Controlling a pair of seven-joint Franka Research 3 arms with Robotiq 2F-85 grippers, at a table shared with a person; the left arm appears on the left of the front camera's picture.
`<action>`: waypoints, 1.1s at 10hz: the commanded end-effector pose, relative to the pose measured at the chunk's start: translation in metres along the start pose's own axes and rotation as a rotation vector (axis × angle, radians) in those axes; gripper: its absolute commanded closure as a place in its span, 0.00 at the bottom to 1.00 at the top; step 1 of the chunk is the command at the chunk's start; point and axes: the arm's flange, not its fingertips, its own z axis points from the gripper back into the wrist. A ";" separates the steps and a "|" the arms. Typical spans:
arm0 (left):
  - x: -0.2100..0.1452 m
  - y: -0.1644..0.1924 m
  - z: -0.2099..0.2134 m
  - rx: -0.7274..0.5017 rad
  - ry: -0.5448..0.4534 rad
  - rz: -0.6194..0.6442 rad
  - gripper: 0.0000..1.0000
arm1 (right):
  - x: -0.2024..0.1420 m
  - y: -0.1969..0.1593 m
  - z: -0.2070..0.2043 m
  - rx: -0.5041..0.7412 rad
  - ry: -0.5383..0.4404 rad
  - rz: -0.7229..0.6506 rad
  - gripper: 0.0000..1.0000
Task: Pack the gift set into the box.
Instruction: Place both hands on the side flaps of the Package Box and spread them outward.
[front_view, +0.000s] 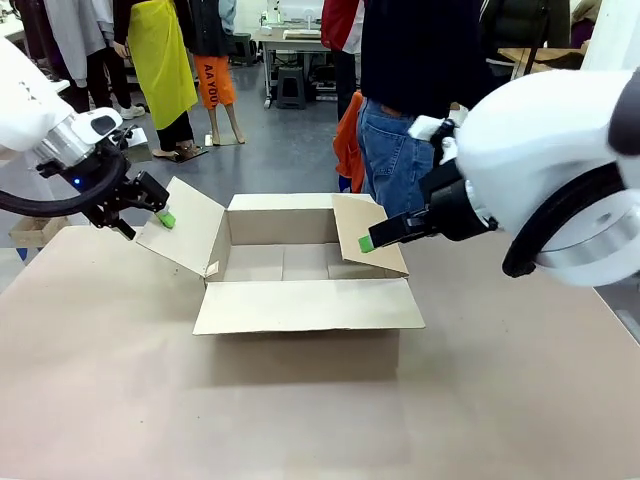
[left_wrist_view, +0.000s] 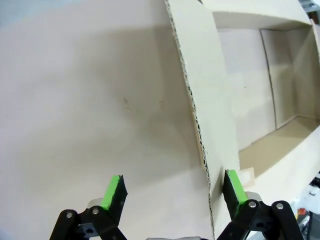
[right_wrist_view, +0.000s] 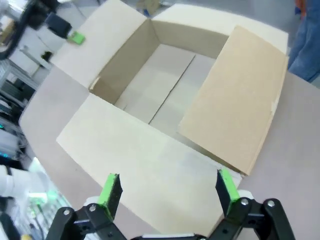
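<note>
Beige tabletop (front_view: 100, 400), near its far edge: our left gripper (left_wrist_view: 174, 187), wide open, straddles a flap of the large brown cardboard box (front_view: 300, 305); our right gripper (right_wrist_view: 168, 186) gapes empty.

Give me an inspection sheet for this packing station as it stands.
Surface: tan table, bare around the carton.
Job's things: box open at the middle, nothing inside; left flap raised outward, right flap tilted in over the opening.
Clutter: nothing seen.
Pincers: left pincer open, straddling the left flap's edge; right pincer open, by the right flap.
Cables: black cable loops under the left wrist.
Surroundings: person in jeans stands at the far side.
</note>
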 end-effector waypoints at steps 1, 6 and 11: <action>-0.002 -0.003 0.003 0.031 0.006 0.021 0.00 | 0.090 0.040 -0.009 -0.197 0.206 0.015 0.00; -0.002 -0.003 0.003 0.031 0.006 0.021 0.00 | 0.128 0.058 -0.034 -0.324 0.255 -0.021 0.00; -0.002 -0.003 0.003 0.031 0.006 0.021 0.00 | 0.172 0.091 -0.116 -0.572 0.466 0.152 0.00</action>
